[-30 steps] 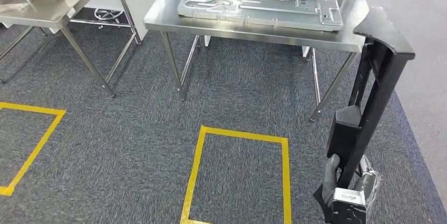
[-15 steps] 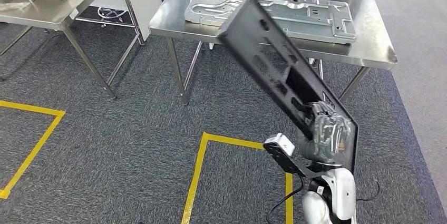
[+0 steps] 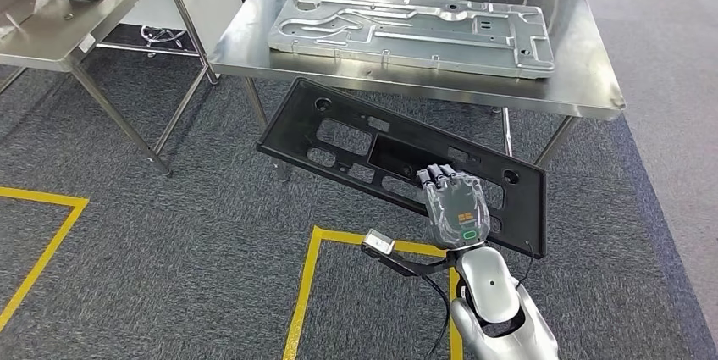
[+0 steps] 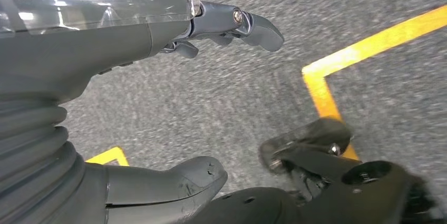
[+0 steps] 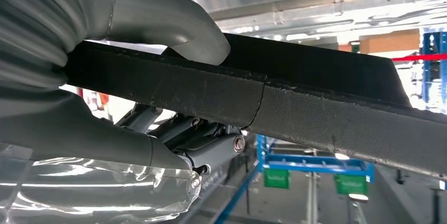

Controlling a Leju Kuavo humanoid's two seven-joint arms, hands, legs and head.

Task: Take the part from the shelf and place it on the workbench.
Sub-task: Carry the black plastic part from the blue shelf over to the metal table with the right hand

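The right hand (image 3: 457,207) grips the black part (image 3: 372,152) by its near edge, thumb (image 5: 174,21) on one face and fingers (image 5: 211,147) on the other. The part stretches ahead of the hand, short of the workbench (image 3: 584,89) bearing a metal plate (image 3: 415,25). The left hand (image 4: 105,18) hangs over carpet (image 4: 221,97), fingers apart, holding nothing.

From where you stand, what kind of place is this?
Probably a factory or workshop floor: a stainless steel workbench carrying a large stamped metal plate, yellow floor-marking tape on grey carpet, and blue racking with green bins.
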